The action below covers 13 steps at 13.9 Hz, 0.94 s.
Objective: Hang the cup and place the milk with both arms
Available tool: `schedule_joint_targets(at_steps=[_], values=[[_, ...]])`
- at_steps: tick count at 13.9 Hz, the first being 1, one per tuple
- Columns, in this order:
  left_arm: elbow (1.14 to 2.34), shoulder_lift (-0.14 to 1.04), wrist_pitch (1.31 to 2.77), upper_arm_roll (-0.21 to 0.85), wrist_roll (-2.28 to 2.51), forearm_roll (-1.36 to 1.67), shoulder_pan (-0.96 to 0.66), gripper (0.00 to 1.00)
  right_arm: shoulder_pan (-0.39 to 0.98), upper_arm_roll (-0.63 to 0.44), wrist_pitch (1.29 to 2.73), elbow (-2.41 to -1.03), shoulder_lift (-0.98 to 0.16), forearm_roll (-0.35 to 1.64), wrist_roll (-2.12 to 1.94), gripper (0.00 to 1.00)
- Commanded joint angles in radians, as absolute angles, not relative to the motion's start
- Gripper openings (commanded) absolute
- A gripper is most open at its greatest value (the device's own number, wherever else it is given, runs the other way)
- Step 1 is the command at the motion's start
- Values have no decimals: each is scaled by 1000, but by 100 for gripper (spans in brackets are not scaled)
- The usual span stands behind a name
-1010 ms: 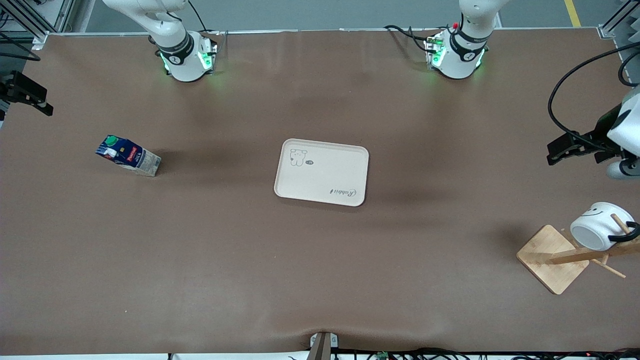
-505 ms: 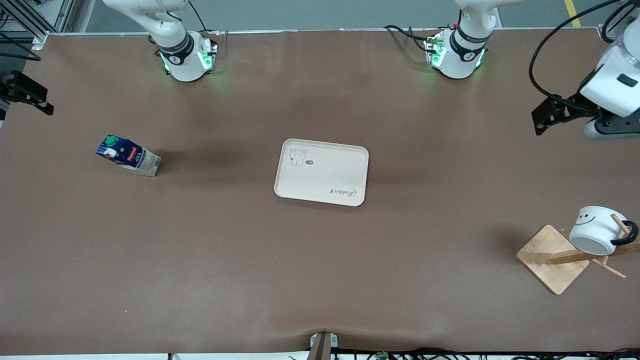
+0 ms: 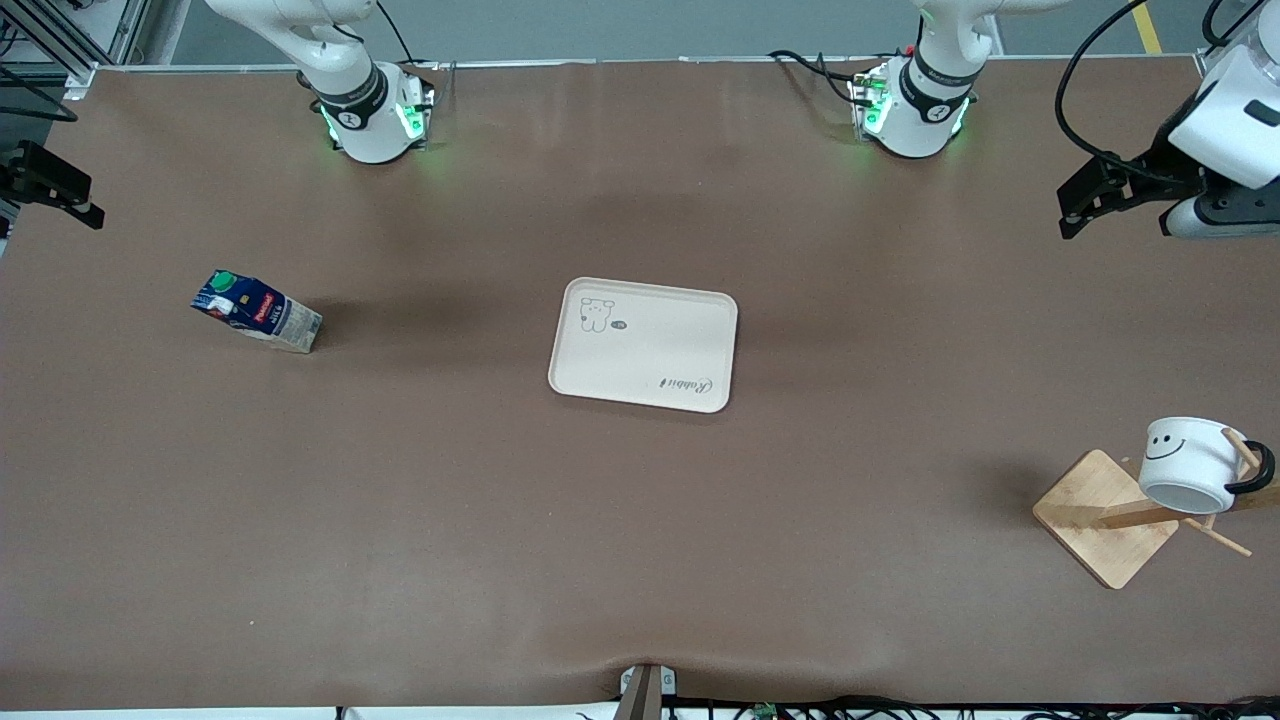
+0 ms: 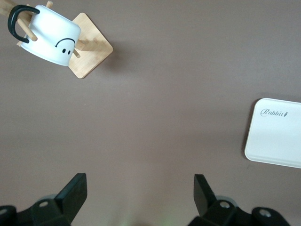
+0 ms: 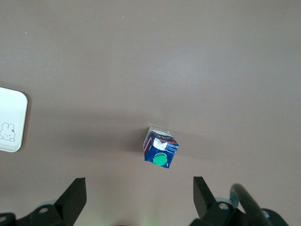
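Observation:
The cup (image 3: 1188, 462) is a white mug with a black smiley. It hangs by its black handle on a peg of the wooden rack (image 3: 1098, 516), also clear in the left wrist view as cup (image 4: 49, 35) and rack (image 4: 89, 47). My left gripper (image 3: 1085, 200) hangs open and empty high over the table at the left arm's end, apart from the rack. The milk (image 3: 256, 311) stands alone at the right arm's end. My right gripper (image 3: 48, 188) is open high above the table there, with the milk (image 5: 161, 153) showing just past its fingertips (image 5: 77, 186).
A white tray (image 3: 645, 343) with a rabbit drawing lies at the table's middle, between milk and rack. It also shows in the wrist views as tray (image 4: 275, 134) and tray (image 5: 11, 120). Both arm bases stand along the table's edge farthest from the front camera.
My left gripper has risen and drawn away from the rack toward its base. The cup has swung and settled upright-faced on its peg. The right arm has barely moved.

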<state>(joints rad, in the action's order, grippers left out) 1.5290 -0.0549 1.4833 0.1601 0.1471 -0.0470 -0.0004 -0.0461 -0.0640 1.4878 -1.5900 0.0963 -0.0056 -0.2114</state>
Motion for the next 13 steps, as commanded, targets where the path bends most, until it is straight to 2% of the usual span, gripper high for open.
schedule_joint_targets(at_steps=[1, 13], values=[[1574, -100, 1488, 156, 147, -31, -6, 100, -64, -55, 1477, -1583, 94, -6, -215, 100], [1540, -69, 1483, 147, 132, -38, 0, 100, -64, -55, 1473, -1585, 94, -6, -215, 100]])
